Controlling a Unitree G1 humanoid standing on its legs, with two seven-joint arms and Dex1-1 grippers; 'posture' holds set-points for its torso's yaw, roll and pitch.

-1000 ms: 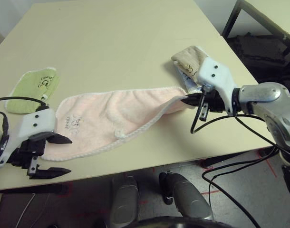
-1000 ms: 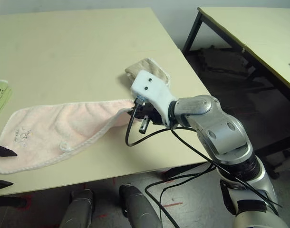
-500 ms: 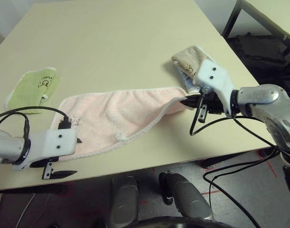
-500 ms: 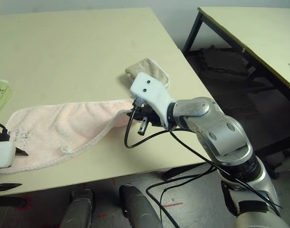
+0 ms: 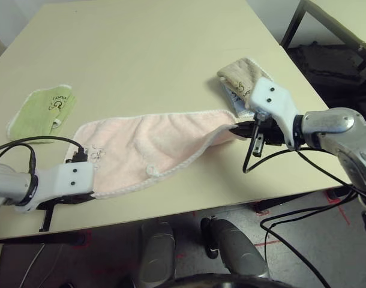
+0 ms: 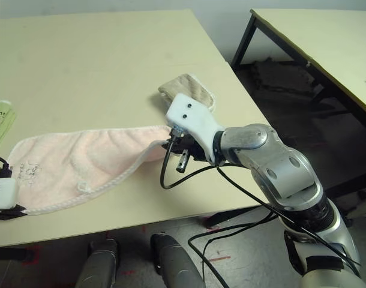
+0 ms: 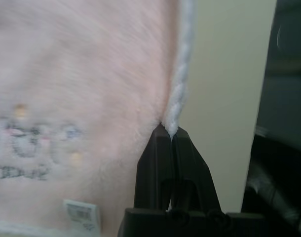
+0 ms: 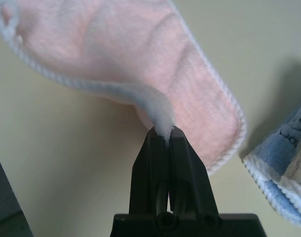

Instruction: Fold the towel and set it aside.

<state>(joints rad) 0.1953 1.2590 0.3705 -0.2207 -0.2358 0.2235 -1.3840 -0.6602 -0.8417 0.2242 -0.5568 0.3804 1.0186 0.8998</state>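
The pale pink towel (image 5: 148, 146) lies stretched along the table's near edge, with its front hem folded up in a ridge. At its near left corner, beside the dark logo and small white tag (image 7: 81, 216), my left gripper (image 7: 170, 134) is shut on the white stitched edging. My right gripper (image 8: 164, 131) is shut on a bunched bit of the towel's right end, which it holds slightly off the table (image 5: 171, 54). In the left eye view the right gripper (image 5: 235, 128) sits just in front of the folded towels.
A small light-green folded towel (image 5: 41, 111) lies at the left. Tan and blue folded towels (image 5: 240, 78) are stacked close behind my right gripper. The table's front edge runs just under the pink towel. A second table (image 6: 327, 42) stands at the right across a gap.
My left gripper came down at the towel's near left corner and went from wide open to shut on the hem. The right gripper kept its grip.
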